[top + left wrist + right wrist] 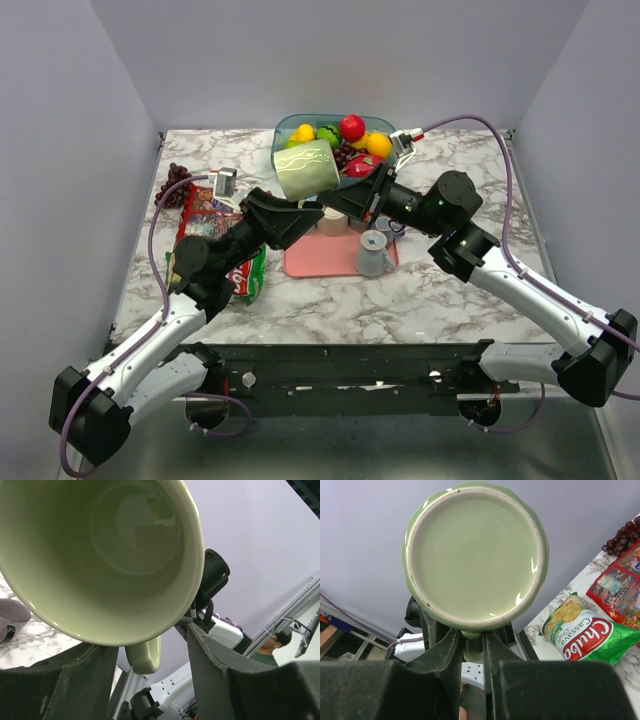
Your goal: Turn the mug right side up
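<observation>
Flat marbled table (pixel 450 290) in white and grey, glossy, carrying everything else. Above it, the right end effector (pixel 472 638) clenched on the mug (pixel 308 168), dark matte fingers pinched almost together around the handle (pixel 145 655) just under the base. Left end effector (pixel 150 638) released, padded fingers spread wide to either side of that handle below the rim; impossible to tell whether the tips touch the ceramic. Mug lifted clear of the table, hanging between the two arms in front of the bowl (pixel 290 128), lying on its side: round mouth toward the left wrist camera, unglazed foot ring and pale flat bottom toward the right wrist camera. Smooth light-green glaze, shiny, with a gently scalloped outline at the base. Bowl oval, translucent teal, filled with plastic-looking fruit in red, yellow, green and dark purple. Pink rectangular tray (pixel 315 262) with rounded corners near mid-table, a small grey cup (pixel 373 252) standing on its right end. Crinkled green chip bag (pixel 587 637) and a red foil snack bag (pixel 615 590) lying side by side at the left. Dark grapes (pixel 175 185) bunched beyond them, near the left wall.
</observation>
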`<move>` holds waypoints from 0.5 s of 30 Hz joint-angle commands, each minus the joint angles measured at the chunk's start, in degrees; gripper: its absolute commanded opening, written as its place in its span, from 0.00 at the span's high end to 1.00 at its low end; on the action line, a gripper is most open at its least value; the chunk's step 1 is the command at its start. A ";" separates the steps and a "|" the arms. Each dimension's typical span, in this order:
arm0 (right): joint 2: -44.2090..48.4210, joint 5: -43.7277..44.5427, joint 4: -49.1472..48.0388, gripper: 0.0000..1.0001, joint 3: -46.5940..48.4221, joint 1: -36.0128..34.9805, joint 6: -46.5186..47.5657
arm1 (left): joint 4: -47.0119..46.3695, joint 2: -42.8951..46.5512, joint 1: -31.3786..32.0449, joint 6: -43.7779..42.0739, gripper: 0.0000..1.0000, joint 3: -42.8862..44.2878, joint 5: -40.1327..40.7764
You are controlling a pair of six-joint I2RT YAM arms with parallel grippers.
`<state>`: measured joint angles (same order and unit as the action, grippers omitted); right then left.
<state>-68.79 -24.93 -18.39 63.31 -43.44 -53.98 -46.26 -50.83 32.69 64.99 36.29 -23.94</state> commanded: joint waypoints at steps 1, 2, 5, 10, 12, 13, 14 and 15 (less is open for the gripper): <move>1.03 -2.93 -6.13 0.99 0.24 -0.15 -1.31 | -5.07 0.03 -0.25 1.02 0.43 0.71 -2.86; 1.03 -3.02 -6.13 0.99 0.15 0.02 -1.48 | -5.59 0.03 -0.17 1.01 0.46 0.71 -3.04; 1.12 -3.37 -6.13 0.99 0.06 0.11 -1.57 | -6.12 -0.41 -0.17 1.10 0.53 0.80 -3.83; 1.12 -4.16 -6.13 0.99 -0.03 0.29 -1.48 | -5.60 -1.20 -0.17 0.84 0.62 1.41 -4.53; 1.03 -4.60 -6.04 0.99 -0.03 0.29 -1.31 | -4.63 -1.73 -0.17 0.58 0.66 1.94 -4.62; 1.03 -4.69 -5.95 0.99 -0.20 0.29 -1.31 | -4.54 -1.90 -0.17 0.66 0.71 2.03 -4.62; 1.03 -4.78 -5.87 0.99 -0.20 0.29 -1.31 | -4.54 -2.17 -0.17 0.75 0.73 1.94 -4.36; 1.03 -4.87 -5.52 0.99 -0.29 0.29 -0.96 | -4.45 -2.17 -0.25 0.75 0.76 1.94 -3.75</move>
<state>-68.79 -27.03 -20.01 63.16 -43.09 -55.42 -48.99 -52.47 32.69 66.32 36.32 -27.00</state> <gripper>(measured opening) 0.249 0.312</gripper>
